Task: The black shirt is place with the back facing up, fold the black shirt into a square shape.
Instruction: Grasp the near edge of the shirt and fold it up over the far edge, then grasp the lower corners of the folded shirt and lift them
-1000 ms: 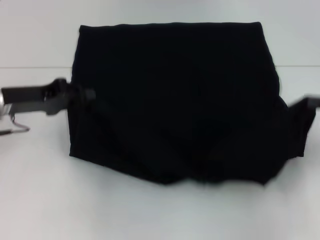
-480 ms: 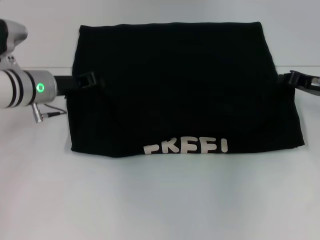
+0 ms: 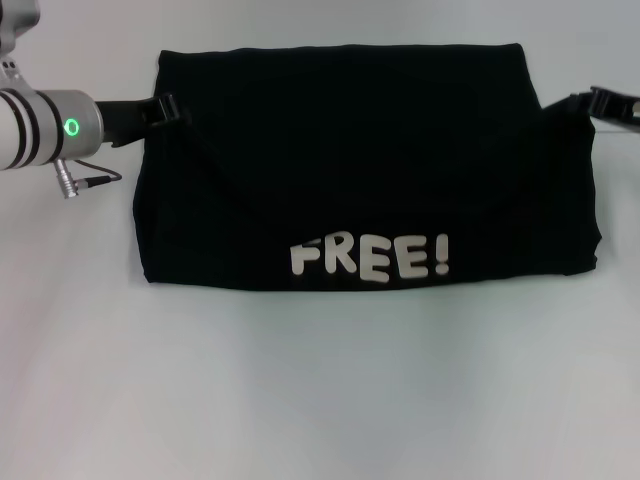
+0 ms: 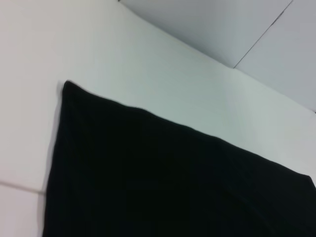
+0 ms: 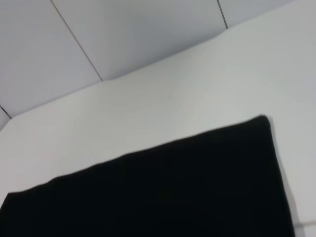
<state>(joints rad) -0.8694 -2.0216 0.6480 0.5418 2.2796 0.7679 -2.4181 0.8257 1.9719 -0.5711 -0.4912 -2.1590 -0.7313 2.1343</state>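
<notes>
Your 2 claws, left (image 3: 168, 108) and right (image 3: 585, 100), grips unreadable, are flanking the shirt (image 3: 350, 160), whose long axis is running between them.

Count of items observed: one black shirt (image 3: 370, 165), lying folded across the centre of the head view, bearing one printed word in white letters along its lower centre. One white table (image 3: 320, 390) beneath it. Two grippers: one left gripper (image 3: 165, 108) at the upper left of the frame, at the shirt's edge; one right gripper (image 3: 600, 102) at the upper right edge. One green indicator light (image 3: 71, 127) on the left arm.
</notes>
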